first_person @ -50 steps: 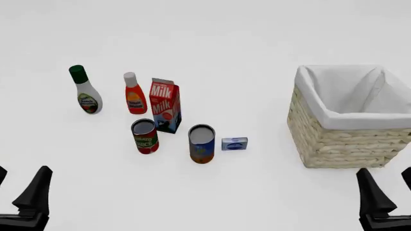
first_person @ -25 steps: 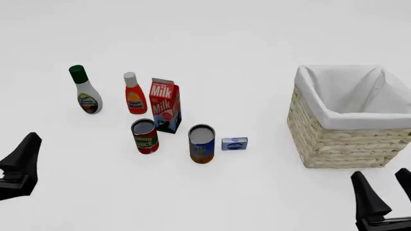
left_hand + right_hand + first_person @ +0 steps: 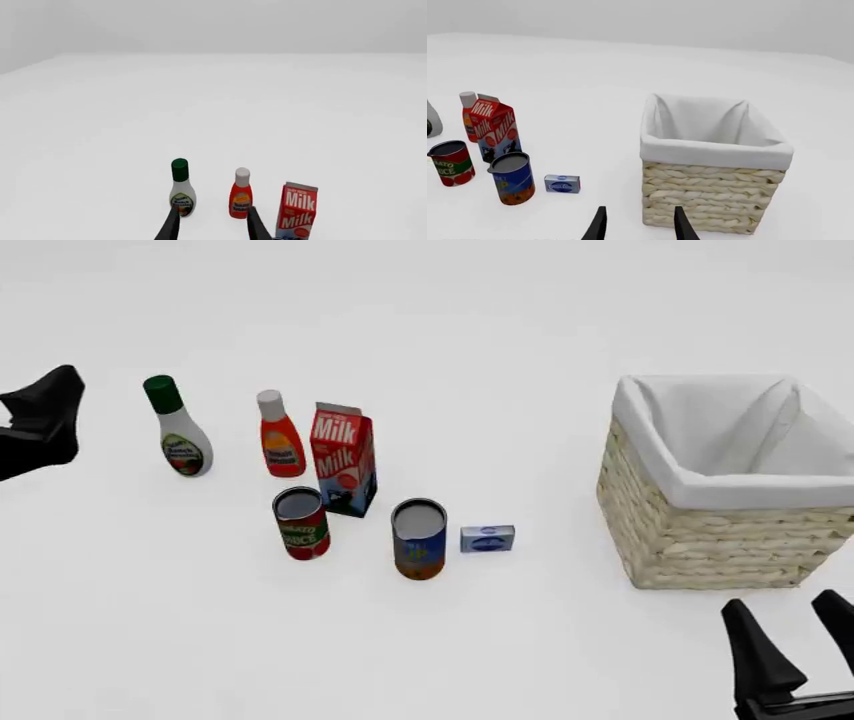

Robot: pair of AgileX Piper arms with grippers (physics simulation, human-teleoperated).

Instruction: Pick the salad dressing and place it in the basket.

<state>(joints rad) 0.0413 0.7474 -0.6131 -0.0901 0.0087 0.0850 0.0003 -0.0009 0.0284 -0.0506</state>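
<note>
Swinging up the table's left side, left gripper [image 3: 38,425] now sits just left of the dressing [image 3: 178,427], jaws apart, empty. Dressing upright, far-left of the groceries, well apart from basket [image 3: 721,530]. Right gripper [image 3: 798,645] open, idle. Approach underway.

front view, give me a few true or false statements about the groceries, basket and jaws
1. The salad dressing stands upright, left of the red bottle. True.
2. The basket already holds the salad dressing. False: only its white lining shows inside.
3. The left gripper is shut on the salad dressing. False: its jaws are open and apart from it.
4. The small blue box lies between the blue can and the basket. True.
5. The milk carton lies on its side. False: it stands upright.
</note>
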